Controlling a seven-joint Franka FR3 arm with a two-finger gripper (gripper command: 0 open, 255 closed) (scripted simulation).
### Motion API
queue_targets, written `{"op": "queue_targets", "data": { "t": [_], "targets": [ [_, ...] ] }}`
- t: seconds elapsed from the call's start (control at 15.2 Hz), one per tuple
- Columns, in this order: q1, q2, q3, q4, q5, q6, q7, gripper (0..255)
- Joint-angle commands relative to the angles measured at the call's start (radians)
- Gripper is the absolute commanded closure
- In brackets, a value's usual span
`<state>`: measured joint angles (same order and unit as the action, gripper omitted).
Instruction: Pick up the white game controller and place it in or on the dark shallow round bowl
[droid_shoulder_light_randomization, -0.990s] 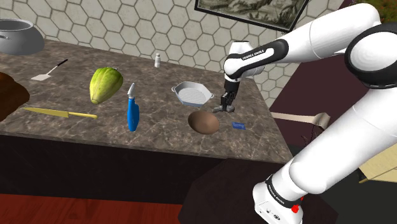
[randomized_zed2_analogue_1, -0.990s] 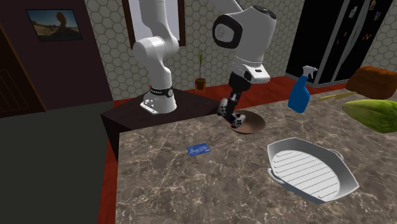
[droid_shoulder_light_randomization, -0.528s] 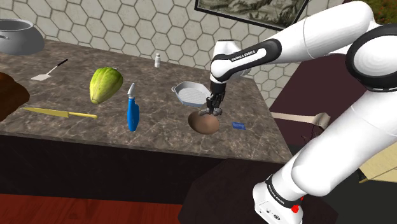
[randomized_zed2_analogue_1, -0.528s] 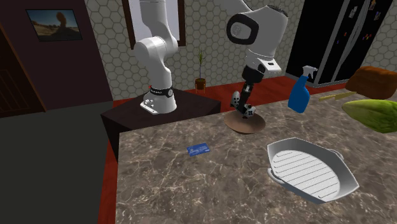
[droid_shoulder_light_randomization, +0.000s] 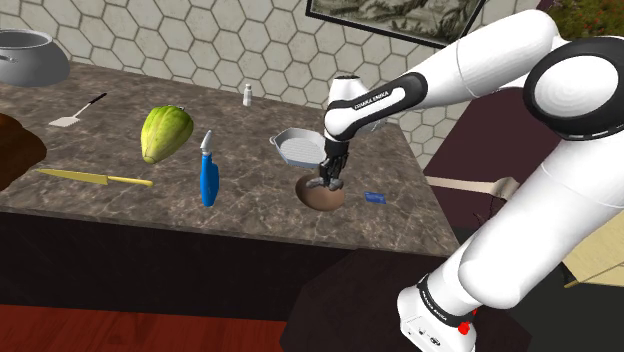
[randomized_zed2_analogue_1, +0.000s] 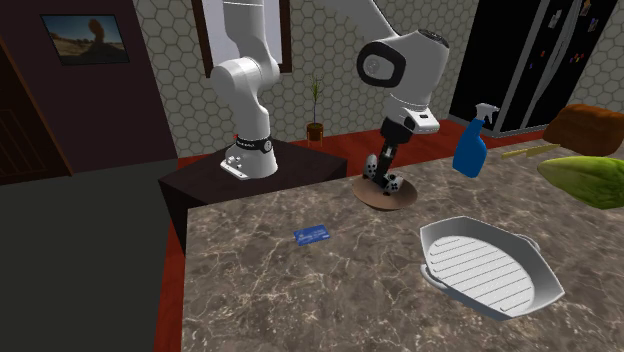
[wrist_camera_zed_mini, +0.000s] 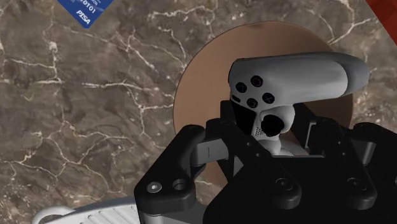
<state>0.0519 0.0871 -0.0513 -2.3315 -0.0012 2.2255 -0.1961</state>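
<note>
White game controller (wrist_camera_zed_mini: 292, 76), clasped firmly in the gripper (wrist_camera_zed_mini: 270, 130), hangs over the brown bowl (wrist_camera_zed_mini: 197, 105) (placing step); the next move likely calls for lowering, then release.

White game controller (wrist_camera_zed_mini: 299, 73): pale grey-white shell, dark face buttons and a black thumbstick. It is clasped by one grip between the black fingers of the gripper (wrist_camera_zed_mini: 273, 132), hangs tilted, and sits directly above the bowl. Whether it touches the bowl cannot be told.

Shallow round bowl (wrist_camera_zed_mini: 202, 95): brown, upright on the marbled countertop (wrist_camera_zed_mini: 95, 133), near its edge.
</note>
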Motion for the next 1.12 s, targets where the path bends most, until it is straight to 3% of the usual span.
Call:
{"op": "queue_targets", "data": {
  "t": [0.0,0.26,0.79,0.86,1.06],
  "targets": [
    [-0.001,0.02,0.0,-0.008,0.001,0.029,-0.002,255],
    [-0.001,0.072,0.0,-0.018,0.005,0.091,-0.004,255],
    [-0.001,0.072,0.001,-0.018,0.005,0.091,-0.004,255],
    [-0.001,0.072,0.001,-0.018,0.005,0.091,-0.004,0],
    [-0.001,0.072,0.001,-0.018,0.005,0.09,-0.004,0]
  ]
}}
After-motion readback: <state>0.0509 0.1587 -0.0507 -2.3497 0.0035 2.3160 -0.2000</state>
